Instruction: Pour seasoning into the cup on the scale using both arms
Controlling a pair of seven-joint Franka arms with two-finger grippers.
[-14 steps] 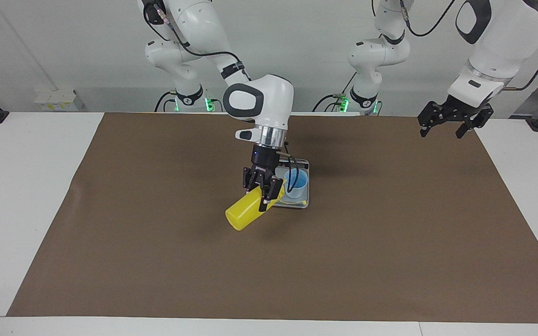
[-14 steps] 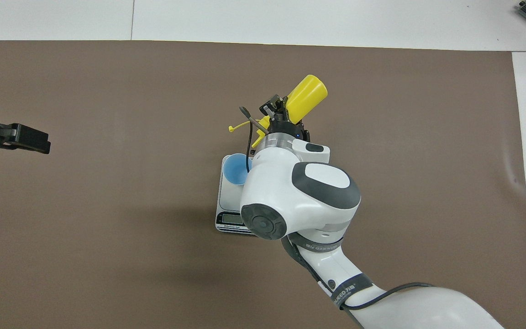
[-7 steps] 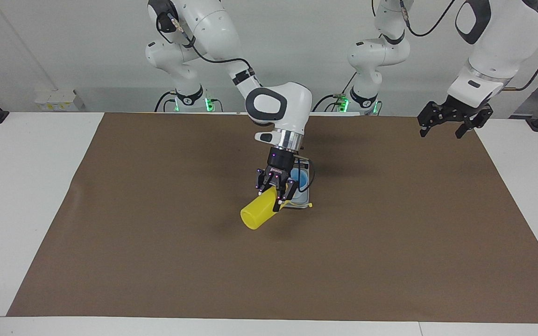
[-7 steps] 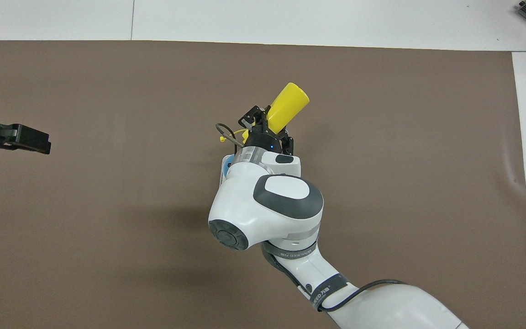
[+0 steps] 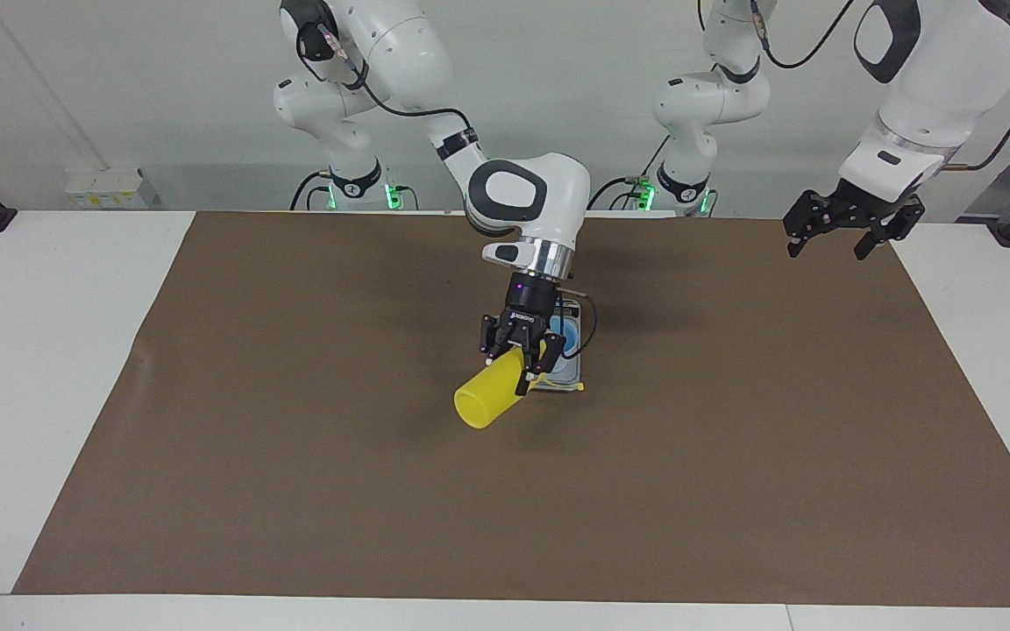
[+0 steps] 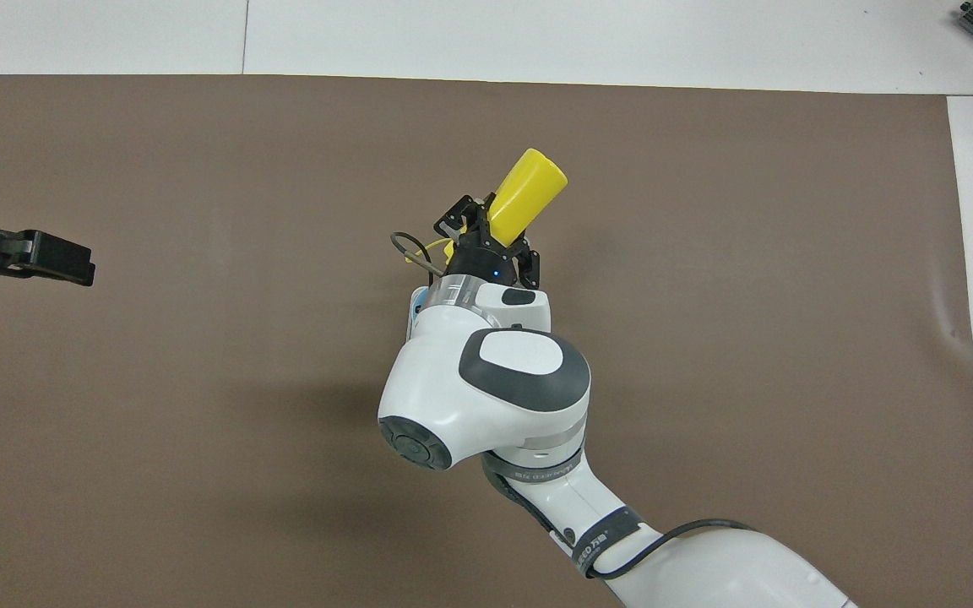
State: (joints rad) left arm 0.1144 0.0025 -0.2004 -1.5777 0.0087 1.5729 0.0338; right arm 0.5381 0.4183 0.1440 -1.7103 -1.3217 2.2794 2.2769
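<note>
Right gripper [image 5: 518,364] clenched on tilted bright yellow plastic squeeze bottle [image 5: 487,401], nozzle over small light blue plastic cup [image 5: 563,342] standing on flat silver-grey scale [image 5: 562,384] mid-table, left gripper [image 5: 851,226] released, waiting over brown mat [image 5: 295,456].

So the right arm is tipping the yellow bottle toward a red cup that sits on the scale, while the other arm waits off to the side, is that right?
Not quite: the cup is light blue, not red, as the facing view shows. The rest holds: the right gripper tips the yellow bottle toward it over the scale, and the left gripper waits aside.
</note>
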